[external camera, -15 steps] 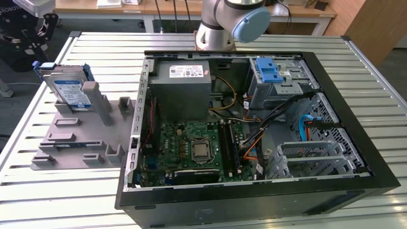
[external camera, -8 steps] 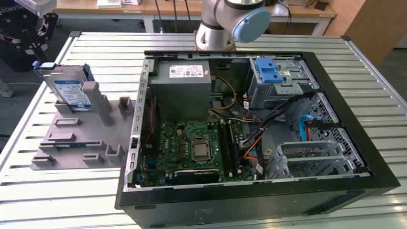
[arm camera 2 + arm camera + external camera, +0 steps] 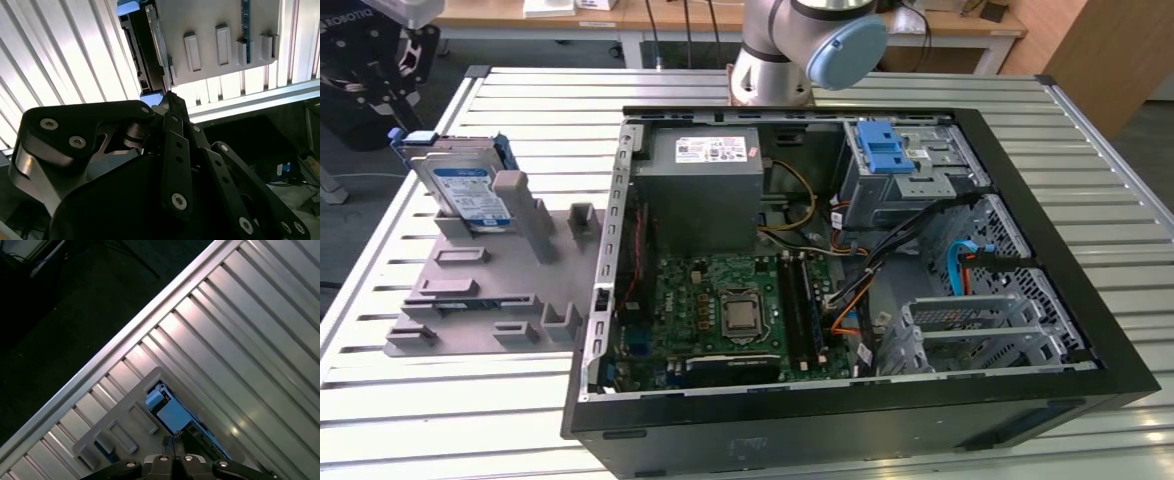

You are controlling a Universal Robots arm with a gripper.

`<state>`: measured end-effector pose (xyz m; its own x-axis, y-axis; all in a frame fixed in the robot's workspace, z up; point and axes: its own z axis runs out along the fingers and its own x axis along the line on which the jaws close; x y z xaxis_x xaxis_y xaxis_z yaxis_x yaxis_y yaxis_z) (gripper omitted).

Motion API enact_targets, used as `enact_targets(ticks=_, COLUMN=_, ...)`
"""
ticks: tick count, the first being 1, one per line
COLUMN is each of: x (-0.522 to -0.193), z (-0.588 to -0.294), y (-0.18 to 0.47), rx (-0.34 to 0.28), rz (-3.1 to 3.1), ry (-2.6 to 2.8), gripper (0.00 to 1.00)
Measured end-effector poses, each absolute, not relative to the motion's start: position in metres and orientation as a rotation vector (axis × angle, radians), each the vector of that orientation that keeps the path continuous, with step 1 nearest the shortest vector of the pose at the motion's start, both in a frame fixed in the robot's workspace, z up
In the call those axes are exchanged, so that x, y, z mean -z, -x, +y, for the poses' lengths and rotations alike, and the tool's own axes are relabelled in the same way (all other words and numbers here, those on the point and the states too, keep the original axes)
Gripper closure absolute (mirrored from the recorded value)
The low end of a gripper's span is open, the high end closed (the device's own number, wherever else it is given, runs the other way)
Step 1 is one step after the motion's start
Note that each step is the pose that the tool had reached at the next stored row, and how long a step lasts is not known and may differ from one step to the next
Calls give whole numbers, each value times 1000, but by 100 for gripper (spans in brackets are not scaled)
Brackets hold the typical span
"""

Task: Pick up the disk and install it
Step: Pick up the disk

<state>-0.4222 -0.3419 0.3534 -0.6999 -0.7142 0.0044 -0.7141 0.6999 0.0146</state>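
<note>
Grey plastic fixture (image 3: 467, 300) on the slatted metal counter (image 3: 440, 410), at the exterior view's left of the open computer case (image 3: 1121, 330) | disk (image 3: 470, 190) — standing on edge at the fixture's far end, leaning slightly | claw (image 3: 175, 440) — above the disk's blue carrier in both wrist views, fingertips together, holding nothing.

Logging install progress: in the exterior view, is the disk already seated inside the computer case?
No, the disk stands upright in the grey holder, outside the computer case, to the exterior view's left of it.
</note>
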Motion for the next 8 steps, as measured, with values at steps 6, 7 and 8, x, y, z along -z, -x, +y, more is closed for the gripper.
enact_targets(ticks=6, x=-353, z=-342, y=422, rx=18, rz=-2840, ry=-1319, gripper=89)
enact_targets(ticks=7, x=-353, z=-342, y=422, rx=18, rz=-2833, ry=-1334, gripper=89)
enact_targets(ticks=8, x=-353, z=-342, y=422, rx=18, rz=-2825, ry=-1351, gripper=89)
